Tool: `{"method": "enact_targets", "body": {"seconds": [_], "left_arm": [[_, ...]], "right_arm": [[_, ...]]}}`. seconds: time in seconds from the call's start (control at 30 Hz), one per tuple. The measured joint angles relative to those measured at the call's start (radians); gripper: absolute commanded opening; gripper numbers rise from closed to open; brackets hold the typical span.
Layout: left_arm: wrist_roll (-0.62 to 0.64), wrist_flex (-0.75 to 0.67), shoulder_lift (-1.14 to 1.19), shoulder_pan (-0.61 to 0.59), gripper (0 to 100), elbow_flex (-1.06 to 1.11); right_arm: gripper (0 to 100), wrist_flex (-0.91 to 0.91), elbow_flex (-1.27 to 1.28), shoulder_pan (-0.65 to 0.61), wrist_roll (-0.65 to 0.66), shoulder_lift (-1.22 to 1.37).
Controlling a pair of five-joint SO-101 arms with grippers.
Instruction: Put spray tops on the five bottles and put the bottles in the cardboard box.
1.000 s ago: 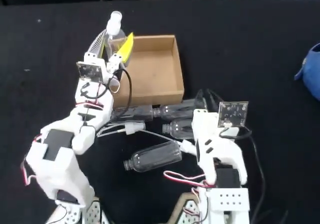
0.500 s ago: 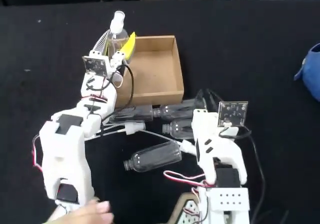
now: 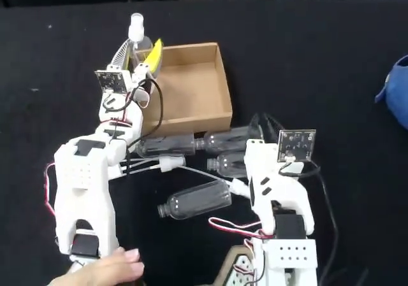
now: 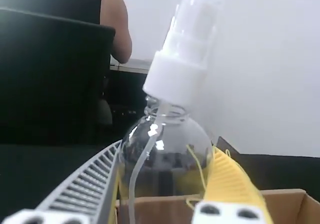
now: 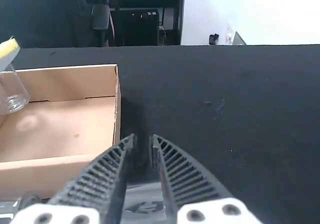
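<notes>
The left end effector (image 3: 141, 55) (image 4: 165, 184) was clamped on a clear bottle (image 3: 143, 45) (image 4: 165, 149) with a white spray top (image 3: 136, 26) (image 4: 182, 69) on its neck, held upright at the far left corner of the cardboard box (image 3: 220, 82) (image 5: 60, 119). Four uncapped bottles (image 3: 194, 201) lay on their sides on the black table (image 3: 319, 57) just in front of the box, a loose spray top (image 3: 167, 164) among them. The right end effector (image 5: 141, 140) hung low over them, its jaws narrow with a slim gap and nothing between them.
</notes>
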Motion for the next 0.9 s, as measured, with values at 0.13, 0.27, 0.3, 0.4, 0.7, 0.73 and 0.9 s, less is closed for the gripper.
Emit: {"method": "enact_targets", "body": {"seconds": [0.13,0.27,0.3,0.4,0.7,0.73,0.9], "left_arm": [[-0.002,0.0,0.008,0.0,3,-0.002],[-0.002,0.0,0.017,0.0,3,-0.009],[-0.002,0.0,0.028,0.0,3,-0.021],[-0.002,-0.002,0.066,-0.002,3,-0.055],[-0.064,-0.021,0.181,-0.002,3,-0.19],[-0.064,-0.025,0.183,-0.002,3,-0.192],[-0.069,-0.023,0.187,-0.002,3,-0.198]], "right_arm": [[3.2,0.0,0.0,0.0,0.0,0.0],[3.2,0.0,0.0,0.0,0.0,0.0],[3.2,0.0,0.0,0.0,0.0,0.0],[3.2,0.0,0.0,0.0,0.0,0.0],[3.2,-0.014,0.0,0.0,0.0,0.0],[3.2,-0.021,0.0,0.0,0.0,0.0],[3.2,-0.028,0.0,0.0,0.0,0.0]]}}
